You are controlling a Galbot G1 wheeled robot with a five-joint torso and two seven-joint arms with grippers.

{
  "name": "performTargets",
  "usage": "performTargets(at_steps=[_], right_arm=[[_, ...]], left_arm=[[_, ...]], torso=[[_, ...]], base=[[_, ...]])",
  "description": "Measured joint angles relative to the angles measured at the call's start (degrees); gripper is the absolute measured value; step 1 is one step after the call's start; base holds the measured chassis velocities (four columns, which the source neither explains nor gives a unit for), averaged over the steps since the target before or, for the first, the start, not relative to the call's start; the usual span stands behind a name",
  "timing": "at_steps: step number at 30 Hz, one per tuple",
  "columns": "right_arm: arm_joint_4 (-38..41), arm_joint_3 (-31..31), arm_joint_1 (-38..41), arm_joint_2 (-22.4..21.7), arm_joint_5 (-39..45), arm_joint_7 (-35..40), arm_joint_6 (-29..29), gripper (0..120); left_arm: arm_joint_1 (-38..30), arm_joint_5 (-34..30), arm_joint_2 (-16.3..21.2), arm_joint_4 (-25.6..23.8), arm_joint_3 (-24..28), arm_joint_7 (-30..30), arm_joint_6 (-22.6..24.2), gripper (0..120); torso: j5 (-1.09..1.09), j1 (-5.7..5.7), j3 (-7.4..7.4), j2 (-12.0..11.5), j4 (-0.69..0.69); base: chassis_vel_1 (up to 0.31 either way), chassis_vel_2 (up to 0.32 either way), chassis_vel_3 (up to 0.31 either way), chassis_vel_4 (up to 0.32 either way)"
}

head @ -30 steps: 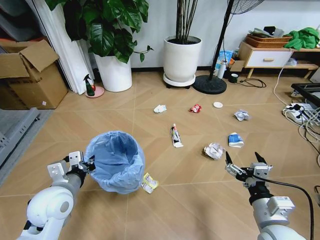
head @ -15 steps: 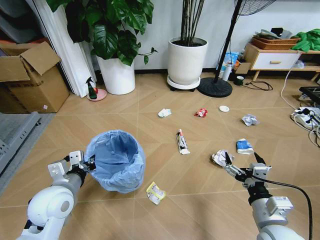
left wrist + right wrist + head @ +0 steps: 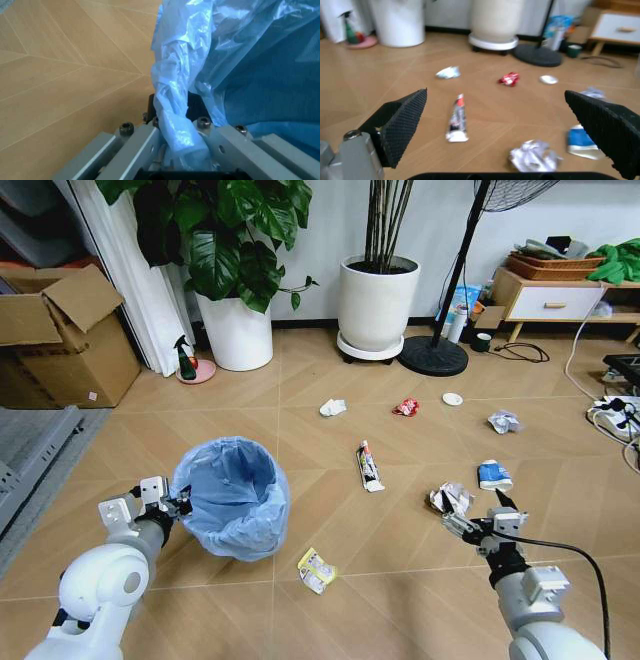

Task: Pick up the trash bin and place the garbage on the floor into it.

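Head view: the whole scene is sliding as the robot drives closer; the left hand (image 3: 170, 500) is gripping the trash bin (image 3: 232, 498), while eight garbage pieces are lying on the floor (image 3: 300, 620). Left wrist view: fingers are pinching the bag rim. Right wrist view: the right hand (image 3: 515, 123) is spreading wide above a crumpled paper ball (image 3: 532, 157), suggesting pickup is nearing.

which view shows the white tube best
Right wrist view: the white tube lies unobstructed on the floor between the open right gripper fingers. Head view shows it farther off; left wrist view shows bin bag instead.
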Motion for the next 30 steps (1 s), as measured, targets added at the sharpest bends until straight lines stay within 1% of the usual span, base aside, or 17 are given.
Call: performTargets(at_steps=[1, 3, 4, 6, 9, 12, 13, 14, 16, 17, 18, 19, 21, 23, 25, 26, 30], right_arm=[[-0.6, -0.5, 0.4, -1.2, 0.6, -0.1, -0.2, 100], [-5.7, -5.3, 4.0, -10.6, 5.3, -0.9, -0.4, 100], [-5.7, -5.3, 4.0, -10.6, 5.3, -0.9, -0.4, 100], [-9.3, -9.5, 7.8, -15.4, 9.0, -1.4, -0.5, 100], [-13.0, -13.8, 12.0, -18.4, 11.4, -2.7, -0.5, 100], [-17.3, -20.7, 18.1, -21.2, 14.3, -5.2, -0.5, 100], [-20.7, -26.3, 23.7, -22.4, 15.9, -7.9, -0.5, 100], [-20.7, -26.3, 23.7, -22.4, 15.9, -7.9, -0.5, 100], [-25.1, -32.4, 30.2, -22.6, 16.4, -10.7, 0.0, 100], [-25.6, -33.0, 30.8, -22.5, 16.4, -11.0, 0.0, 100], [-29.6, -37.3, 35.2, -21.7, 16.6, -12.6, 0.3, 100], [-29.6, -37.3, 35.2, -21.7, 16.6, -12.6, 0.3, 100], [-36.8, -45.6, 42.2, -19.2, 17.0, -15.4, -0.3, 100], [-37.5, -46.5, 42.9, -18.9, 17.1, -15.7, -0.5, 100], [-42.1, -52.0, 47.4, -16.7, 17.0, -17.5, -1.6, 100], [-42.1, -52.0, 47.4, -16.7, 17.0, -17.5, -1.6, 100], [-48.5, -56.1, 52.0, -12.1, 14.8, -20.2, -2.1, 100]], left_arm=[[-0.1, 0.0, 0.0, 0.0, 0.0, 0.0, 0.0, 0], [-0.4, 0.0, 0.0, 0.2, 0.0, -0.6, 0.0, 0], [-0.4, 0.0, 0.0, 0.2, 0.0, -0.6, 0.0, 0], [-0.2, 0.0, 0.0, 0.1, 0.0, -1.0, 0.0, 0], [0.1, 0.0, 0.0, -0.2, 0.0, -1.3, 0.0, 0], [0.6, 0.1, 0.0, -0.7, 0.0, -1.8, 0.0, 0], [0.8, 0.1, 0.0, -1.0, -0.1, -2.1, 0.0, 0], [0.8, 0.1, 0.0, -1.0, -0.1, -2.1, 0.0, 0], [1.2, 0.1, 0.1, -1.4, -0.3, -2.3, 0.0, 0], [1.3, 0.1, 0.1, -1.4, -0.4, -2.3, 0.0, 0], [1.5, 0.2, 0.1, -1.6, -0.6, -2.5, 0.0, 0], [1.5, 0.2, 0.1, -1.6, -0.6, -2.5, 0.0, 0], [2.0, 0.4, 0.2, -1.6, -1.2, -2.5, -0.2, 0], [2.0, 0.4, 0.3, -1.5, -1.2, -2.5, -0.2, 0], [2.0, 0.5, 0.7, -1.2, -1.5, -2.5, -0.3, 0], [2.0, 0.5, 0.7, -1.2, -1.5, -2.5, -0.3, 0], [1.1, 0.4, 1.4, -1.0, -1.3, -2.4, -0.3, 0]], torso=[[-0.01, 0.00, 0.00, 0.0, 0.01], [-0.01, 0.00, 0.00, 0.0, 0.00], [-0.01, 0.00, 0.00, 0.0, 0.00], [0.00, 0.00, 0.01, 0.0, 0.00], [0.01, 0.00, 0.01, 0.0, 0.01], [-0.01, 0.00, 0.01, 0.0, 0.00], [-0.01, 0.01, 0.01, 0.0, 0.00], [-0.01, 0.01, 0.01, 0.0, 0.00], [0.00, 0.01, 0.01, 0.0, 0.01], [-0.01, 0.01, 0.01, 0.0, 0.01], [-0.03, 0.01, 0.01, 0.0, 0.01], [-0.03, 0.01, 0.01, 0.0, 0.01], [0.00, 0.01, 0.01, 0.0, 0.02], [0.00, 0.01, 0.01, 0.0, 0.02], [-0.03, 0.01, 0.01, 0.0, 0.00], [-0.03, 0.01, 0.01, 0.0, 0.00], [-0.04, 0.01, 0.01, 0.0, 0.00]], base=[[0.000, 0.000, 0.000, 0.000], [0.000, 0.000, 0.000, 0.000], [0.000, 0.000, 0.000, 0.000], [0.000, 0.000, 0.000, 0.000], [0.000, 0.000, 0.000, 0.000], [0.000, 0.000, 0.000, 0.000], [0.000, 0.000, 0.000, 0.000], [0.000, 0.000, 0.000, 0.000], [0.000, 0.000, 0.000, 0.000], [0.000, 0.000, 0.000, 0.000], [0.000, 0.000, 0.000, 0.000], [0.000, 0.000, 0.000, 0.000], [0.000, 0.000, 0.000, 0.000], [0.000, 0.000, 0.000, 0.000], [0.000, 0.000, 0.000, 0.000], [0.000, 0.000, 0.000, 0.000], [0.000, 0.000, 0.000, 0.000]])
